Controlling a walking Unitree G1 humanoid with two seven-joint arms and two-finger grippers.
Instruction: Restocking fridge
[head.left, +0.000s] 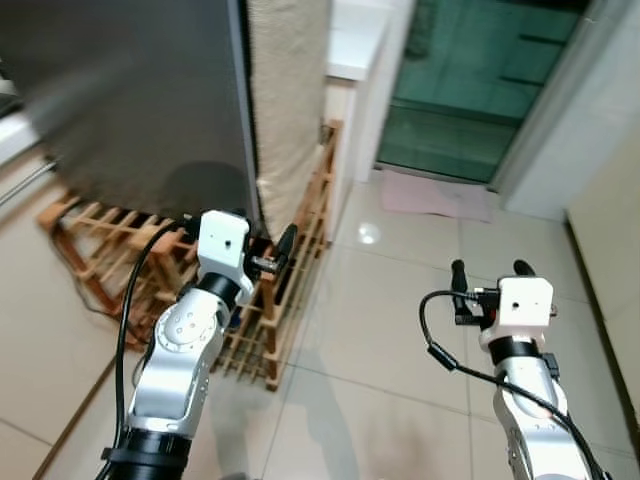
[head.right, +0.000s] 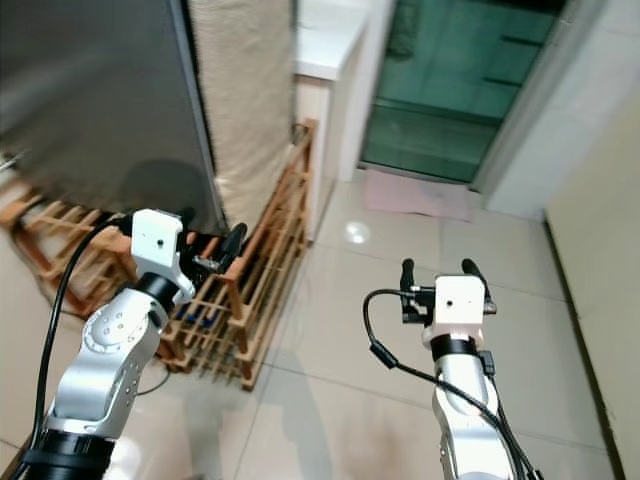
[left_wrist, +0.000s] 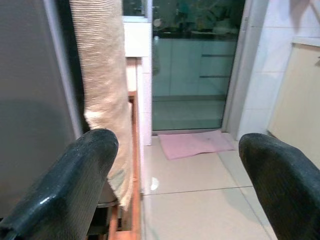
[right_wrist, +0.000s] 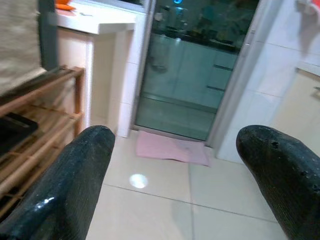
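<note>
Fridge (head.left: 140, 100): grey door at 10 o'clock in the head views, shut as far as can be told; no handle or door edge picked out clearly. A beige cloth (head.left: 290, 90) hangs down its right side.
Rack: wooden slatted rack (head.left: 290, 290) on the floor at the fridge's foot, between the left arm and the door.
Left gripper (head.left: 280, 255): raised at 9 o'clock, close to the fridge's lower corner; fingers apart, nothing held.
Right gripper (head.left: 492, 270): raised at 4 o'clock over bare tiled floor (head.left: 400, 320), well apart from the fridge; fingers apart, empty.
Stock: no items to load seen in hand or nearby.
Step, as judged: approach and open the door.
Doing it well: square up to the door, find its opening edge first, keep the left arm clear of the rack and cloth.
</note>
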